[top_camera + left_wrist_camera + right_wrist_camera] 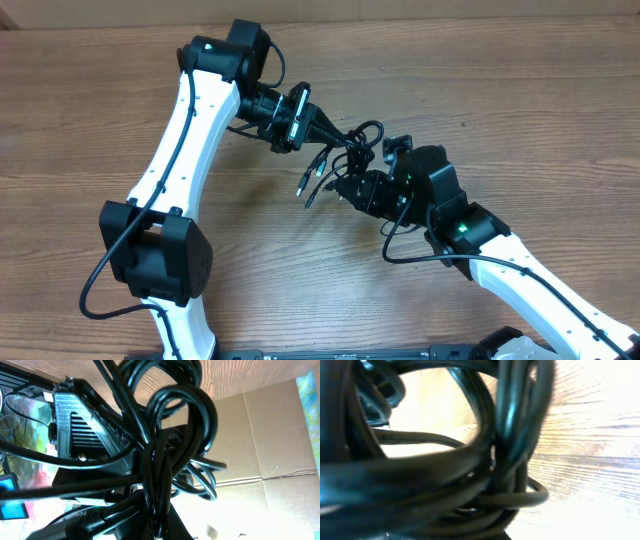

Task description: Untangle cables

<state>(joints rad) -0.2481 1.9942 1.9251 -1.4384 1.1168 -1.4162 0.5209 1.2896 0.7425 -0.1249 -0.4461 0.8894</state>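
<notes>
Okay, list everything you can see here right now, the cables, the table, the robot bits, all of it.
cables: one tangled bundle, cord count unclear, black, mid-table between both claws
plugs: at least two, dark, loose ends on the bundle's side toward the arm bases
table: one, brown wood, under everything
cardboard: a few panels, tan, beyond the table in the left wrist view
left arm: one, white with black joints, reaching in from the left
right arm: one, white with black joints, reaching in from the right
left claw: one, black, shut on cables
right claw: one, black, shut on cables
</notes>
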